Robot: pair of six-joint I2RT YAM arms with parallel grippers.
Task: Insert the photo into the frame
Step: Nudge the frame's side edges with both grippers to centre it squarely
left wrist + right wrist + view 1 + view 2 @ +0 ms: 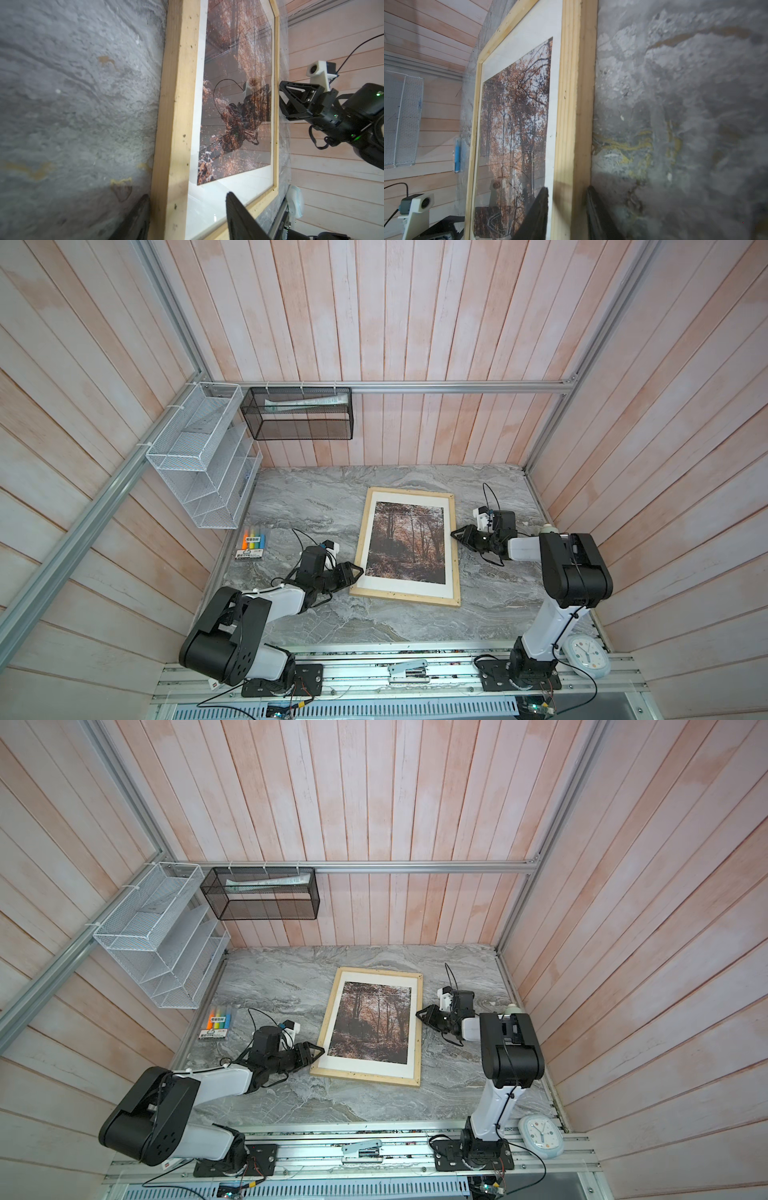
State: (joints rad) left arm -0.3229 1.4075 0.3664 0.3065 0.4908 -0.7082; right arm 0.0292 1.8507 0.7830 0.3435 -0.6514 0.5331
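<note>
The photo (405,541) sits inside the frame (405,596), mid marble table (299,506) (glazed, I judge: stiff, breakable), my right gripper (455,536) pinching its right rail, left gripper (358,572) gaping astride the left; grip wood only.

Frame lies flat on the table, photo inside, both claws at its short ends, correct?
Not the short ends: the frame lies flat on the table, photo inside, with the left claw and right claw at its long sides, as both top views show.
</note>
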